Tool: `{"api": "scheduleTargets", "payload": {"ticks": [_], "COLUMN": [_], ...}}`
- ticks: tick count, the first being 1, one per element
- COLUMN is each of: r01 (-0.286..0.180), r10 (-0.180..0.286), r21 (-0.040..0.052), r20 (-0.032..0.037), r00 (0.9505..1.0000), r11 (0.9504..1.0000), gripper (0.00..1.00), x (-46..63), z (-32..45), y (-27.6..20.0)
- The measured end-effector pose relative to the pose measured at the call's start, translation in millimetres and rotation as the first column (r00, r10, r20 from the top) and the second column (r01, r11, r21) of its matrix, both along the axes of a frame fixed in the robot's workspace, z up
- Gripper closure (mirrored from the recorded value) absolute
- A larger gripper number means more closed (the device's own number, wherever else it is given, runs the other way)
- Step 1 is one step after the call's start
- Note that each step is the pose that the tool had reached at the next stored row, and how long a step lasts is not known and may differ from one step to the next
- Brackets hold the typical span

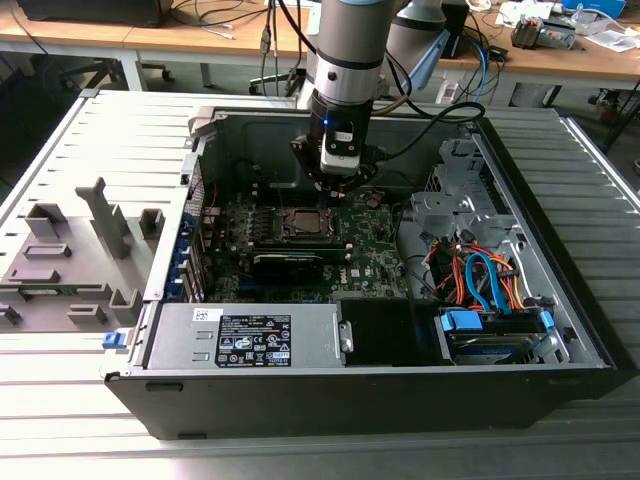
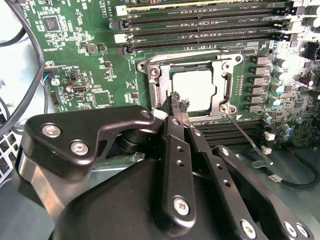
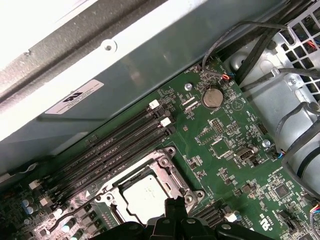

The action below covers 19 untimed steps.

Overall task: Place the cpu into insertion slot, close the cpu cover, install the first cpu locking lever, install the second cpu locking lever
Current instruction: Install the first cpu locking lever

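Gripper (image 2: 180,106) pinched shut, empty, at the cover (image 2: 150,86) edge.
The cpu (image 2: 196,90) sat in the slot (image 2: 170,75) just ahead of your tips, cover down; the loose lever (image 2: 245,137) beside them likely wanted a slow, steady push.

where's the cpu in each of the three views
Exterior view: the cpu lies mid-motherboard, beside the gripper.
Second wrist view: pale square inside the cpu cover, just past the gripper.
First wrist view: pale square inside the same cover.
Shared landmark: the long memory slots beside the cover.
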<state>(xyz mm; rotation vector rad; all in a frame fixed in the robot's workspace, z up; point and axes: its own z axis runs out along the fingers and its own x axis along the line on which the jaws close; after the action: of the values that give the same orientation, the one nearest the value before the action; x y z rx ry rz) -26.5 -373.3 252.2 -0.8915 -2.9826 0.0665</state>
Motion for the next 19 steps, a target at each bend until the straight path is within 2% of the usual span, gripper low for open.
{"api": "scheduleTargets", "payload": {"ticks": [19], "r01": [-0.03], "r10": [0.03], "r21": [0.0], "r20": [0.0], "r00": [0.9996], "r11": [0.9996], "gripper": [0.89], "x": [0.0], "z": [0.0], "y": [0.0]}}
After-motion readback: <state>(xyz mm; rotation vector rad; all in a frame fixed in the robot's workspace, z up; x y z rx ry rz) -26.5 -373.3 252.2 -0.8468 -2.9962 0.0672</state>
